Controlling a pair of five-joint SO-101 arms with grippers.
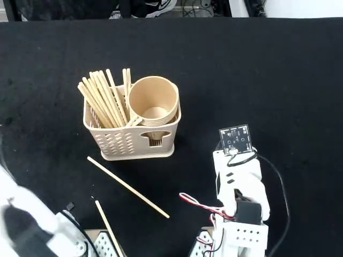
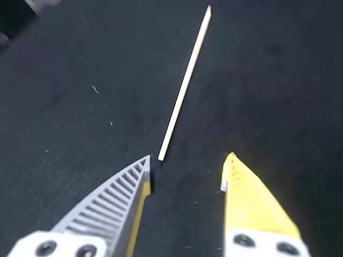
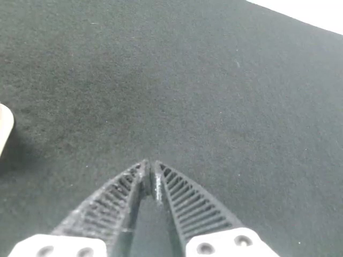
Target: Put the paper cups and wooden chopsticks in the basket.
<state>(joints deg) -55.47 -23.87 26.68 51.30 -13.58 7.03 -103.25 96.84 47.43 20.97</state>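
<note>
Nearest to me, at the near edge of the table (image 1: 268, 69), sit the two arms: the left arm (image 1: 27, 225) in the near-left corner, the right arm (image 1: 238, 182) right of centre and pointing away.

Left gripper (image 2: 187, 160) hangs low over the black cloth with its fingers part open, grey finger (image 2: 123, 187) and yellow finger (image 2: 246, 193) well apart and holding nothing. One chopstick (image 2: 185, 85) lies flat on the cloth, its close end just beyond the gap between the tips. I cannot tell which of the loose ones it is.

Right gripper (image 3: 150, 168) is closed tip to tip, with nothing between.

Left of centre stands the basket (image 1: 128, 142), upright. A bundle of chopsticks (image 1: 104, 99) leans in its left compartment and stacked cups (image 1: 154, 99) fill the right one.

On the near side of the basket a loose chopstick (image 1: 128, 187) lies aslant on the table. A second chopstick (image 1: 107, 225) lies nearer still, beside the left arm.
</note>
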